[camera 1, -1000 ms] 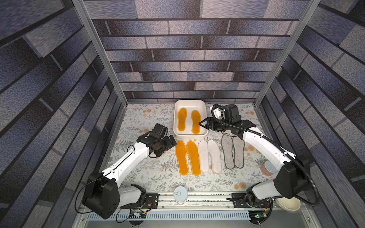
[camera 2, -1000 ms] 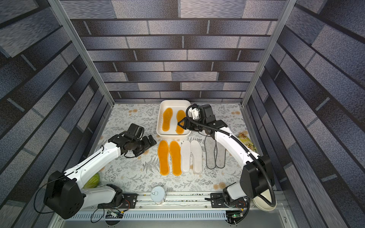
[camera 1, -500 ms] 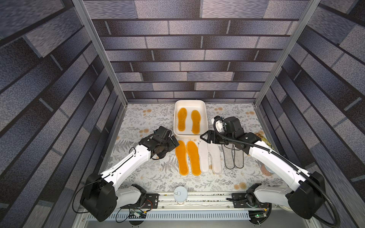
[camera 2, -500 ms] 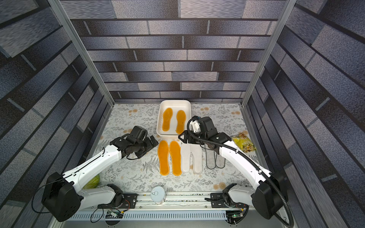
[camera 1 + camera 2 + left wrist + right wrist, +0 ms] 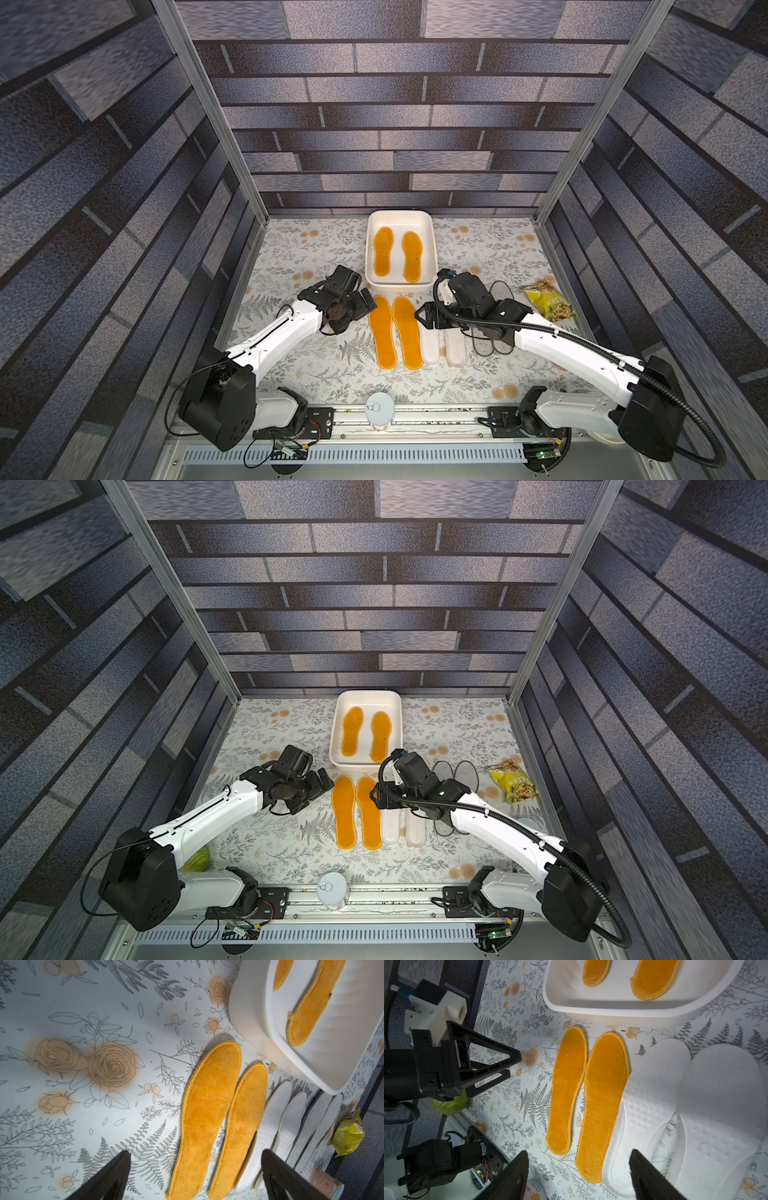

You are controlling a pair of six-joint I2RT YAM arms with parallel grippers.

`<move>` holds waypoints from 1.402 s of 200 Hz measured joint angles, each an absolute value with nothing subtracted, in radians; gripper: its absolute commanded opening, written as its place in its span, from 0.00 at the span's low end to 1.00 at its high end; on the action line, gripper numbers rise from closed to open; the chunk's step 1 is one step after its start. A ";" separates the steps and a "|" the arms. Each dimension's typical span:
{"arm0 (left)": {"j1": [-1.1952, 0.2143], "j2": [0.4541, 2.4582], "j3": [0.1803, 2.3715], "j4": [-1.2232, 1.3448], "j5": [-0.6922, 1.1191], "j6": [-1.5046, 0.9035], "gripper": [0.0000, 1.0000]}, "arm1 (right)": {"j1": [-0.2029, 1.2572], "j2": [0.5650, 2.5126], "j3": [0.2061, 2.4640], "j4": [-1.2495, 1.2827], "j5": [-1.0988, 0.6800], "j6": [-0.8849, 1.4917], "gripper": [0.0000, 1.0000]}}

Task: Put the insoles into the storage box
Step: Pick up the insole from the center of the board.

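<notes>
The white storage box (image 5: 399,286) stands at the back middle with two orange insoles (image 5: 383,251) lying flat in it. In front of it on the table lie two more orange insoles (image 5: 392,332), two white insoles (image 5: 430,349) and grey insoles (image 5: 484,351), the grey ones mostly hidden under the right arm. My left gripper (image 5: 366,300) is open, low beside the toe of the left orange insole; the pair shows between its fingers (image 5: 196,1153). My right gripper (image 5: 424,318) is open above the seam between the right orange insole (image 5: 604,1105) and a white insole (image 5: 650,1105), holding nothing.
A yellow snack bag (image 5: 550,301) lies at the right edge. A tin can (image 5: 379,409) stands on the front rail. A green object (image 5: 195,858) sits behind the left arm's base. A cream bowl (image 5: 602,436) peeks out by the right arm's base.
My right arm has drawn back from the storage box's rim toward the front, over the white and orange insoles. My left gripper has barely moved, still beside the orange pair on the table.
</notes>
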State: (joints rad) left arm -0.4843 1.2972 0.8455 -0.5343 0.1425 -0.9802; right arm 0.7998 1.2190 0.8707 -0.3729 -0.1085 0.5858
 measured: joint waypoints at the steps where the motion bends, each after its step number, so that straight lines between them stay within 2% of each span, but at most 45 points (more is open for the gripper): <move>1: -0.484 1.296 0.844 -0.533 0.143 -0.980 1.00 | 0.800 1.219 0.870 -0.372 -0.109 0.587 0.77; 66: -0.527 1.227 0.723 -0.516 0.149 -1.023 1.00 | 0.808 1.274 0.860 -0.350 -0.089 0.594 0.77; 124: -0.551 1.229 0.707 -0.511 0.155 -1.053 1.00 | 0.808 1.283 0.857 -0.341 -0.085 0.593 0.77; 164: -0.595 1.325 0.720 -0.477 0.191 -1.056 1.00 | 0.808 1.283 0.844 -0.334 -0.083 0.593 0.77; 197: -0.664 1.439 0.811 -0.533 0.179 -1.047 1.00 | 0.808 1.283 0.838 -0.317 -0.083 0.593 0.77; 280: -0.740 1.573 0.925 -0.588 0.149 -1.040 0.86 | 0.808 1.261 0.806 -0.287 -0.077 0.590 0.79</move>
State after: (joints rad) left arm -0.7403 1.5730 0.9249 -0.5884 0.1490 -1.0401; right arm 0.8078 1.2606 0.8062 -0.2867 -0.0769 0.5896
